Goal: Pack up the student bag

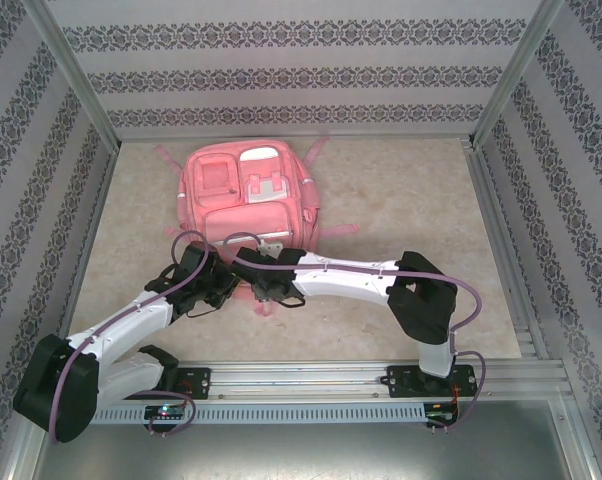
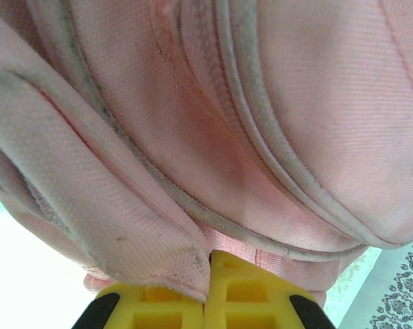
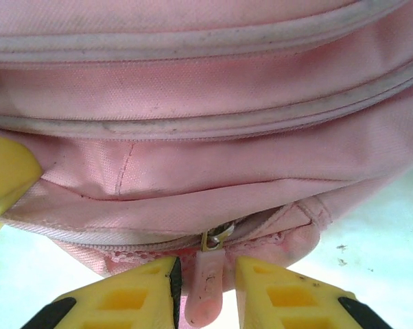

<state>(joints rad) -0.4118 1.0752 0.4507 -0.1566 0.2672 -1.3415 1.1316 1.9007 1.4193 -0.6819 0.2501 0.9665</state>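
Your student bag (image 1: 246, 195) lies flat on the counter (image 1: 401, 200), front pockets up. Its top is toward the far edge, a little left of the middle, and its near end is at the centre of the counter, where both arms meet it.

Your left tool (image 2: 208, 295) is clamped tight on a fold (image 2: 124, 233) of the bag's pink cloth, with the tip of the fold pinched between the two yellow fingers. Your right tool (image 3: 208, 271) stands narrow but not closed. The pink zip pull (image 3: 203, 301) hangs between its fingers with a sliver of gap on either side, just under the small metal ring (image 3: 217, 236) that ties it to the slider.

Expect this bag to behave like cloth, not like a box. It looks soft, slack and light, so it will sag, crease and drag toward whatever tugs it. The weave gives decent friction, while the pale piping (image 3: 193, 127) is smoother and rounder, so avoid pinching there. The pull is small and floppy and could twist out of a shallow pinch, so take it deep, close under the ring. A doubled fold near the zip, like the one you have, is probably the best anchor against the pull of the zip, but thin cloth may creep out under load, so draw slowly along the line of the zip
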